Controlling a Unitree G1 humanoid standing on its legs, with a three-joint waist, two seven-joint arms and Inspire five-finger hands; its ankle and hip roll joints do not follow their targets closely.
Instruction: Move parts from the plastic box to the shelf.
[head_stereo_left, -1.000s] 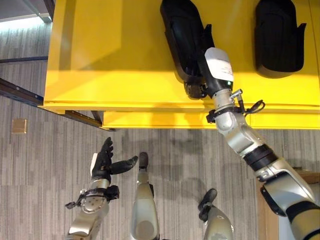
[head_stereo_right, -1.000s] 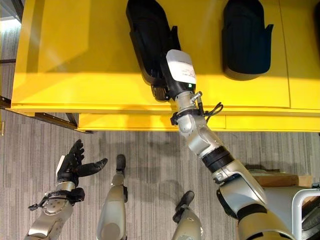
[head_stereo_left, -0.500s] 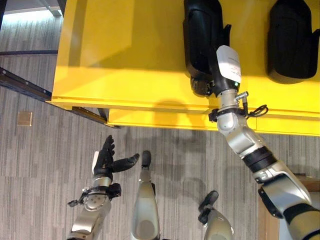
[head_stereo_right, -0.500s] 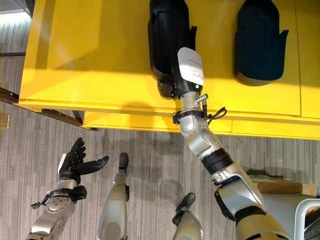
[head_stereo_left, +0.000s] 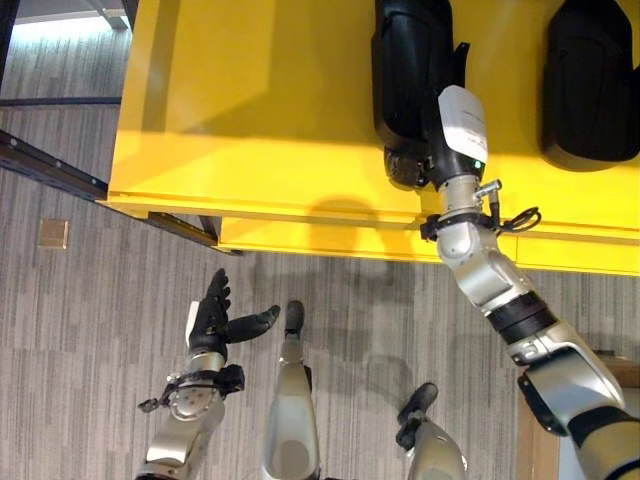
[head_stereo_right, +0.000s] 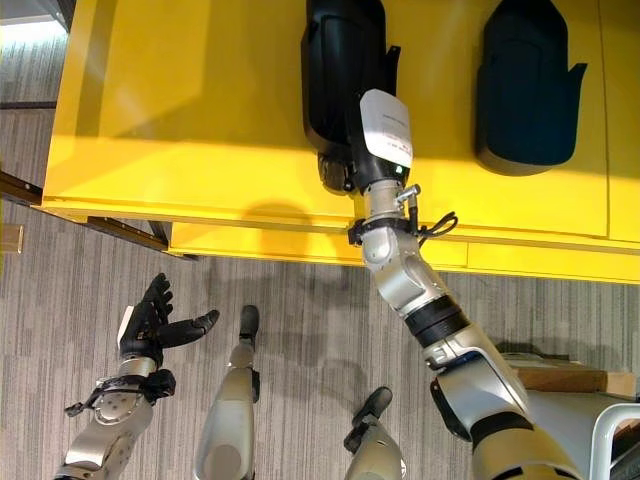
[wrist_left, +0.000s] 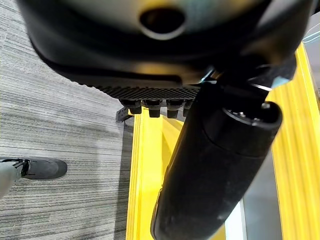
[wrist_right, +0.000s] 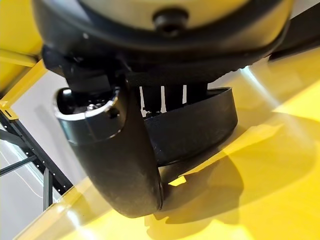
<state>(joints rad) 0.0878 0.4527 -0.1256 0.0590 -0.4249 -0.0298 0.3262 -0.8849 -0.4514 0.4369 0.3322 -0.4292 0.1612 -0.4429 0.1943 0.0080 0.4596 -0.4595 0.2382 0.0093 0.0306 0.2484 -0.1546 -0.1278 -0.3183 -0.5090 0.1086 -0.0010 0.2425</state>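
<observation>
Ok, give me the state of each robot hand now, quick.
Left robot hand: open, fingers relaxed, holding nothing, over the floor.
Right robot hand: at the near end of a black part on the yellow shelf; whether the fingers are holding it or letting go cannot be told.

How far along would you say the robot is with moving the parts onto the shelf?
One black part already lies on the yellow shelf, clear of both hands. A second black part also rests on the shelf with the right hand at its near end; whether the fingers are curled round it cannot be told, so release is unconfirmed. The left hand hangs open over the floor, holding nothing. The plastic box is not visible, so what remains is unknown.
</observation>
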